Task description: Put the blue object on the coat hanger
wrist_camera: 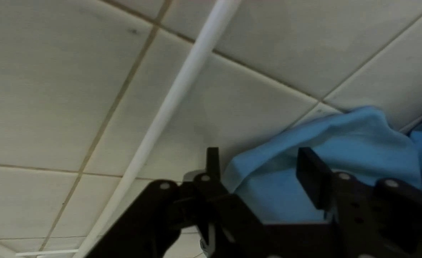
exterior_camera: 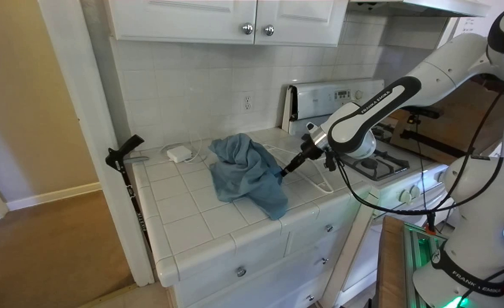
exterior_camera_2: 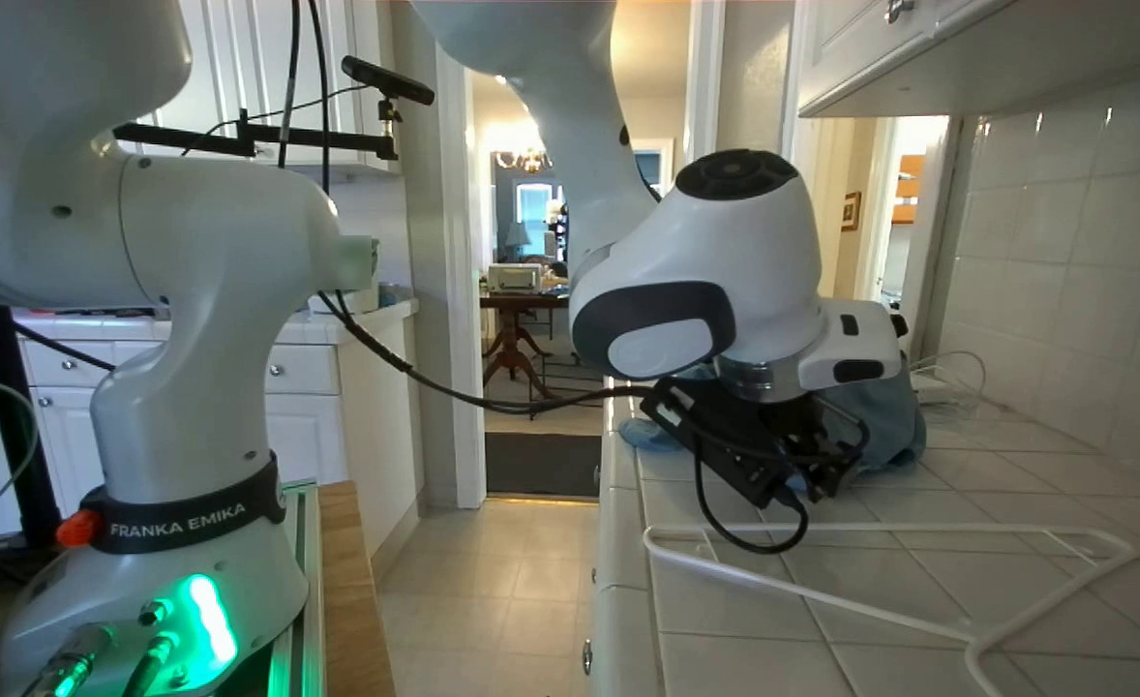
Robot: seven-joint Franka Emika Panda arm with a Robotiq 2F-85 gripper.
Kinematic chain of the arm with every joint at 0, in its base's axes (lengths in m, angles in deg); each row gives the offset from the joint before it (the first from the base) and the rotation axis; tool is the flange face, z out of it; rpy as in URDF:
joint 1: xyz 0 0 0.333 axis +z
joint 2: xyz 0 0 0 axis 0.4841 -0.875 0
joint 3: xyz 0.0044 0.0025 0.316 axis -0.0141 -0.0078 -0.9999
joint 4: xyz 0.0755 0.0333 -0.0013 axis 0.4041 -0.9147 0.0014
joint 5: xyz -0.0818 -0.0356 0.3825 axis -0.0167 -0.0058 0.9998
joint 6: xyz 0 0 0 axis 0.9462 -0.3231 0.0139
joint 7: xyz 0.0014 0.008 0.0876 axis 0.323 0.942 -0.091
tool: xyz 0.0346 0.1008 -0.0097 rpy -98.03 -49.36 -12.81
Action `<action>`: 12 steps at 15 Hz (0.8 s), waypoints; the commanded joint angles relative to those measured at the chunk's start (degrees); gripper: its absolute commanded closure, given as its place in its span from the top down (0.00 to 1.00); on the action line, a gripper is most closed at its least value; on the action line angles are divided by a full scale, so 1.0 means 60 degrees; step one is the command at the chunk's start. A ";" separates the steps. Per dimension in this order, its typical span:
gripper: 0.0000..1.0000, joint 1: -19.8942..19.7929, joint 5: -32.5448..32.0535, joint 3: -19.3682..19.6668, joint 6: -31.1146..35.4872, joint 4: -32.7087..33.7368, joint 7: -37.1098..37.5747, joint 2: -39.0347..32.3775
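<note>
A crumpled blue cloth (exterior_camera: 245, 171) lies heaped on the white tiled counter, one corner draping toward its front edge. It also shows in an exterior view (exterior_camera_2: 885, 416), partly behind the arm, and in the wrist view (wrist_camera: 372, 154). A white hanger (exterior_camera: 327, 185) lies flat on the counter beside the cloth, on the stove side. It also shows in an exterior view (exterior_camera_2: 918, 528), and its bar crosses the wrist view (wrist_camera: 177, 96). My gripper (wrist_camera: 259, 161) is open at the cloth's near edge (exterior_camera: 282, 173). A cloth fold shows between the fingers; whether they touch it is unclear.
The tiled counter (exterior_camera: 185, 226) has drawers below its front edge. A small white box (exterior_camera: 179, 153) with a cable lies near the back wall. A black cane (exterior_camera: 128, 171) leans at the counter's end. A gas stove (exterior_camera: 369, 164) adjoins the counter. Cabinets (exterior_camera: 188, 21) hang above.
</note>
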 commanded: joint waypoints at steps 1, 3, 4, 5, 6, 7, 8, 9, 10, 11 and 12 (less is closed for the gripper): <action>0.28 0.0287 -0.0452 0.0309 -0.0074 0.0306 0.0362 0.0372; 0.14 0.0363 -0.0463 0.0357 -0.0053 0.0363 0.0388 0.0427; 0.08 0.0385 -0.0465 0.0347 -0.0006 0.0397 0.0400 0.0491; 0.05 0.0402 -0.0468 0.0341 0.0032 0.0429 0.0407 0.0557; 0.07 0.0464 -0.0454 0.0367 0.0048 0.0462 0.0441 0.0549; 0.05 0.0526 -0.0440 0.0391 0.0047 0.0496 0.0483 0.0543; 0.07 0.0590 -0.0437 0.0423 0.0051 0.0534 0.0518 0.0552; 0.08 0.0650 -0.0439 0.0454 0.0053 0.0561 0.0542 0.0565; 0.03 0.0708 -0.0434 0.0487 0.0059 0.0578 0.0575 0.0567; 0.03 0.0717 -0.0419 0.0459 0.0000 0.0585 0.0631 0.0501; 0.01 0.0743 -0.0364 0.0454 -0.0154 0.0596 0.0745 0.0281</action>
